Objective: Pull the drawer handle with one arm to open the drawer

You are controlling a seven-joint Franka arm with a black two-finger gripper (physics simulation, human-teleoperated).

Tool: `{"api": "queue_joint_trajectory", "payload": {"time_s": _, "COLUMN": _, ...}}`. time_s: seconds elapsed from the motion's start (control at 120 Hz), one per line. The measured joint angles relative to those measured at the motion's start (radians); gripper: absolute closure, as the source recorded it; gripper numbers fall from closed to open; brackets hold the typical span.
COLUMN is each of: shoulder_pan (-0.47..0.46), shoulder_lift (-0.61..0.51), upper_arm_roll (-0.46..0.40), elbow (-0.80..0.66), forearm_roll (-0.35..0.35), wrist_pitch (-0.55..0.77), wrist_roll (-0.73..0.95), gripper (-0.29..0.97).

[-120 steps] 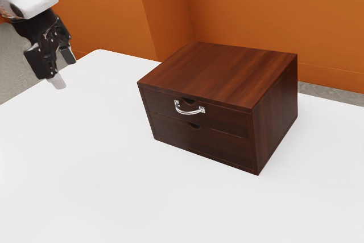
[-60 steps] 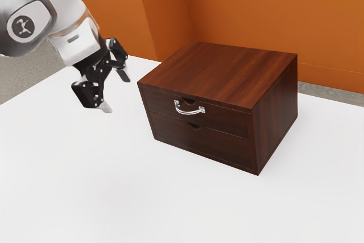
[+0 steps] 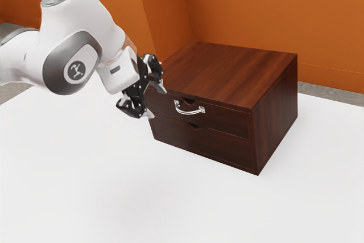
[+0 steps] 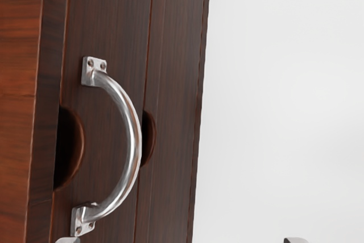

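Pincer [image 3: 151,98], black, jaws apart, has swung in from the left, near the curved silver handle [image 3: 189,108], not yet gripped.

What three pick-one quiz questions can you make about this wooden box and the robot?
1. Where is the handle?
A. on the top drawer
B. on the floor
C. on the orange wall

2. How many drawers does the cabinet have?
A. one
B. four
C. two

3. What is the tool doing?
A. clamping the handle
B. standing open, short of the handle
C. carrying a ball

Answers:
1 A: the silver handle sits on the upper of the drawer fronts.
2 C: two fronts are stacked one over the other.
3 B: its fingers are spread, and the handle lies untouched toward the exterior view's right.
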Motion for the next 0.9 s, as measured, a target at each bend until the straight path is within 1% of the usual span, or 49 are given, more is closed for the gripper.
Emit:
{"api": "queue_joint_trajectory", "payload": {"time_s": 0.142, "shoulder_pan": -0.001, "shoulder_lift": 0.02, "upper_arm_roll": 0.0, "elbow": -0.003, "forearm_roll": -0.031, "wrist_pitch": 0.042, "wrist_roll": 0.012, "gripper": 0.34}}
{"api": "queue_joint_trajectory", "payload": {"time_s": 0.3, "shoulder_pan": 0.0, "shoulder_lift": 0.04, "upper_arm_roll": 0.0, "elbow": -0.013, "forearm_roll": -0.045, "wrist_pitch": 0.067, "wrist_roll": 0.022, "gripper": 0.39}}
{"api": "queue_joint_trajectory", "payload": {"time_s": 0.533, "shoulder_pan": 0.0, "shoulder_lift": 0.076, "upper_arm_roll": 0.0, "elbow": -0.026, "forearm_roll": -0.054, "wrist_pitch": 0.103, "wrist_roll": 0.031, "gripper": 0.42}}
{"api": "queue_joint_trajectory", "payload": {"time_s": 0.775, "shoulder_pan": 0.013, "shoulder_lift": 0.128, "upper_arm_roll": -0.002, "elbow": -0.009, "forearm_roll": -0.065, "wrist_pitch": 0.141, "wrist_roll": 0.039, "gripper": 0.41}}
{"api": "queue_joint_trajectory", "payload": {"time_s": 0.9, "shoulder_pan": 0.008, "shoulder_lift": 0.137, "upper_arm_roll": 0.0, "elbow": 0.001, "forearm_roll": -0.07, "wrist_pitch": 0.153, "wrist_roll": 0.042, "gripper": 0.44}}
